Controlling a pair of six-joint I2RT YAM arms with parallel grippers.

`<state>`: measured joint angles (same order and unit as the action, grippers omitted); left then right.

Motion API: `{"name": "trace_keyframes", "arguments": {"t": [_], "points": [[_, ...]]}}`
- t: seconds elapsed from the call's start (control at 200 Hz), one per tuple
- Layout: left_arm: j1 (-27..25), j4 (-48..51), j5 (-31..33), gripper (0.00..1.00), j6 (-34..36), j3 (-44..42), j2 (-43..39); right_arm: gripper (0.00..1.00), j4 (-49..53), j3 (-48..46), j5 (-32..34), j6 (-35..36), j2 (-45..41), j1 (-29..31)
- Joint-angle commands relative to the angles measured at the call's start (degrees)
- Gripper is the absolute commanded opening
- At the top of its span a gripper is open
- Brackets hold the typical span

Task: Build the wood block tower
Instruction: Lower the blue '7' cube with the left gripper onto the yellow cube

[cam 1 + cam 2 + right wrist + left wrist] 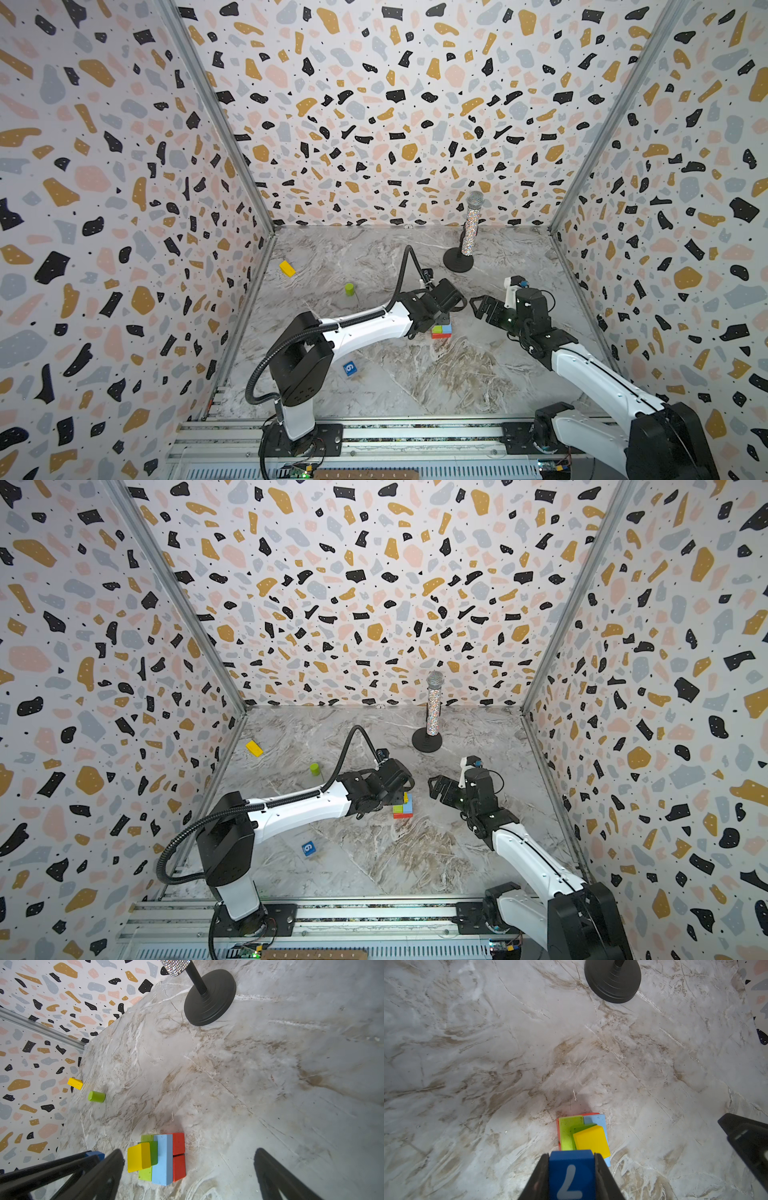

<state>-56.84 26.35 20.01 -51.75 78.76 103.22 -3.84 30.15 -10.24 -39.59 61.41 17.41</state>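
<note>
Tower (441, 330): stands on the marble table (436, 386) near centre, slightly toward 3 o'clock in both top views. Red bricks lie lowest, a light blue brick and lime green bricks sit on them, and a yellow block (138, 1157) is topmost.

Left gripper (572, 1156): clamped on a dark blue cube (571, 1174) bearing a white numeral 7, held over the tower's edge. Contact with the yellow block cannot be told.

Right gripper (482, 308): jaws spread wide, holding nothing, at 3 o'clock of the tower and apart from it.

Loose wood blocks:
- yellow brick (287, 268) at 10 o'clock, near the wall
- green cylinder (349, 289), upright, between that brick and the tower
- numbered blue cube (350, 368) at 8 o'clock

Glittery microphone (471, 232): upright on a round black base (458, 259) at 1 o'clock.
</note>
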Motion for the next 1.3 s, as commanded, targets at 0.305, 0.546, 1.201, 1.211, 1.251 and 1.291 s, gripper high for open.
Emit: {"name": "trace_keyframes", "arguments": {"t": [0.305, 0.546, 1.201, 1.211, 1.251, 1.291], "points": [[-1.0, -1.9, 0.9, 0.28, -0.6, 2.7, 3.3, 0.99, 0.8, 0.2, -0.3, -0.8, -0.2, -0.7], [-1.1, -1.5, 0.9, 0.28, -0.4, 4.9, 5.3, 0.99, 0.7, 0.2, -0.5, -0.8, -0.2, -0.7], [-1.8, -0.8, 1.4, 0.27, -1.0, 5.5, 6.3, 0.99, 0.4, -0.1, -0.1, -0.5, -0.2, -0.7], [-1.8, -0.8, 1.4, 0.28, -1.0, 5.6, 6.3, 0.99, 0.5, -0.1, -0.2, -0.5, -0.2, -0.7], [-1.8, -0.8, 1.4, 0.28, -1.0, 5.5, 6.3, 0.99, 0.3, -0.1, -0.3, -0.4, -0.1, -0.7], [-1.8, -0.9, 1.4, 0.29, -1.1, 5.5, 6.2, 0.99, 0.3, -0.1, -0.4, -0.4, -0.1, -0.7]]}}
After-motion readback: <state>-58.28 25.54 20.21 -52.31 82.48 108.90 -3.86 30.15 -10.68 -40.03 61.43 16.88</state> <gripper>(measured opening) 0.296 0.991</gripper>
